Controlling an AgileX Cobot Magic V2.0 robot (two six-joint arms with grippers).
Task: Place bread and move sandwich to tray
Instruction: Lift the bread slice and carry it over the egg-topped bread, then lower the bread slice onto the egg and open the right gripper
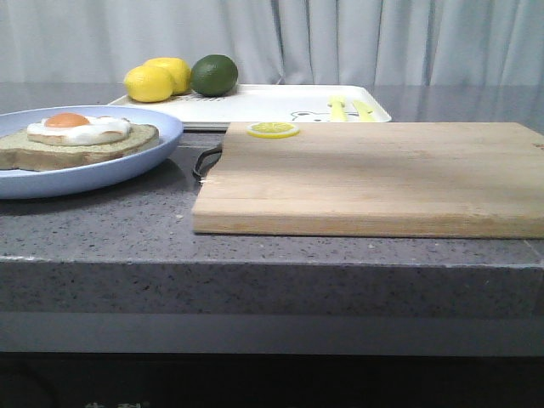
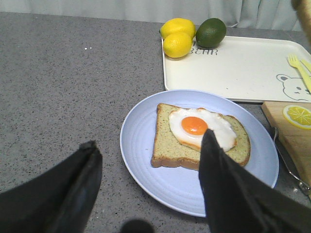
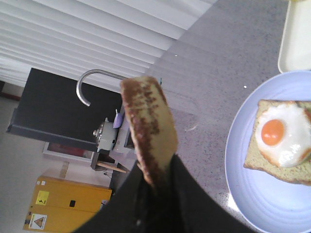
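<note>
The sandwich (image 1: 81, 136), brown-crusted bread under a fried egg, lies on a round light-blue plate (image 1: 93, 174) at the left. The white tray (image 1: 280, 104) sits behind it. Neither gripper shows in the front view. In the left wrist view my left gripper (image 2: 149, 138) hangs open above the plate's near side (image 2: 170, 187), with nothing between its fingers and the sandwich (image 2: 194, 138) just beyond them. My right gripper (image 3: 158, 170) is shut on the bread (image 3: 148, 124), a thick slice held on edge in the air, beside the plate (image 3: 248, 194) and sandwich (image 3: 279, 141).
A wooden cutting board (image 1: 374, 174) with a lemon slice (image 1: 273, 129) covers the right half of the grey counter. Two lemons (image 1: 157, 79) and a lime (image 1: 213, 75) rest at the tray's left end. Yellow cutlery (image 1: 348, 108) lies on its right.
</note>
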